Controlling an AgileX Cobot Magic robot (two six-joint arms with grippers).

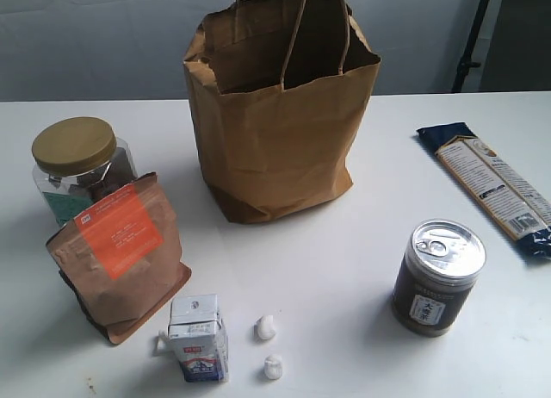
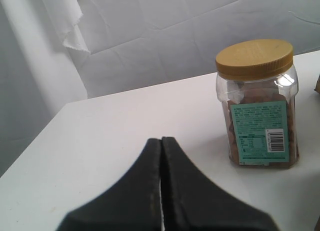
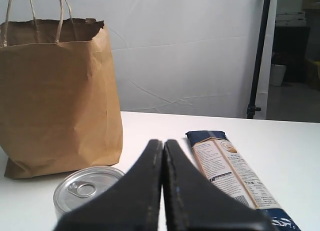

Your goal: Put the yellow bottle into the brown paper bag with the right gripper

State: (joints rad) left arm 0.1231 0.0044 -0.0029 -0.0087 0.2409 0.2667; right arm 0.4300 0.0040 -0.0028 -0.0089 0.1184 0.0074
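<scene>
Paper bag [image 1: 275, 144], brown and crinkled, stands upright, mouth open.

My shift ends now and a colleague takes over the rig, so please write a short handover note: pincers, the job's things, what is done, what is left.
left pincer: shut, empty, facing the gold-lidded jar.
right pincer: shut, empty, with the pull-tab can close ahead.
brown paper bag: upright and open on the table.
yellow bottle: seen in no view. The bag's inside is dark, so I cannot tell whether it is in there.
Done: cannot confirm.
Left: look into the bag; if the bottle is not there, find it and load it with the right pincer.
</scene>
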